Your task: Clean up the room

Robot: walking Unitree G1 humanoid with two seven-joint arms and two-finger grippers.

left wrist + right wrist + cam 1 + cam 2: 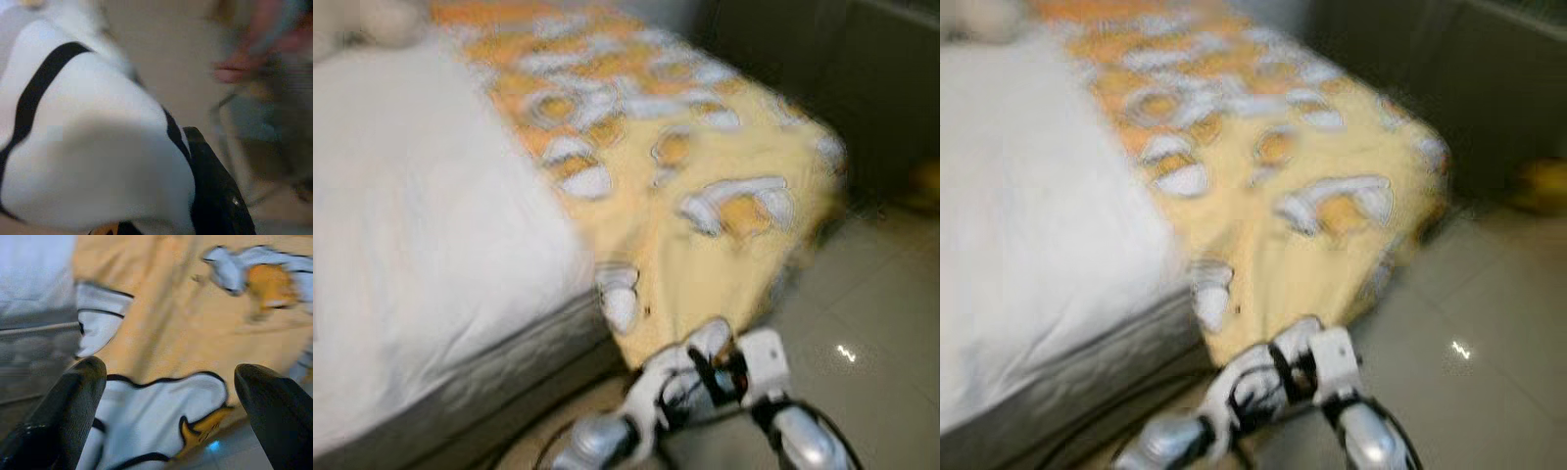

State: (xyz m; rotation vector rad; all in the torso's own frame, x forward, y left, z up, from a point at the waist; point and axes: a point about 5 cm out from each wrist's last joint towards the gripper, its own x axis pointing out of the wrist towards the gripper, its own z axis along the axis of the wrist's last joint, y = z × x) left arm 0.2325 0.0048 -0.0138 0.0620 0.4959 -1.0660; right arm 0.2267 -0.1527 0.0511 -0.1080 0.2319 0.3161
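The yellow blanket (705,196) drapes over the bed (421,245) corner, its hem above the floor. Right gripper (168,396) sits at that hem, fingers wide. Left gripper's (215,196) fingers: cannot tell.

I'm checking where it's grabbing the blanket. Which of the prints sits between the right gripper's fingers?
The egg print at the yellow blanket's bottom hem, overhanging the floor; the right gripper straddles it, open.
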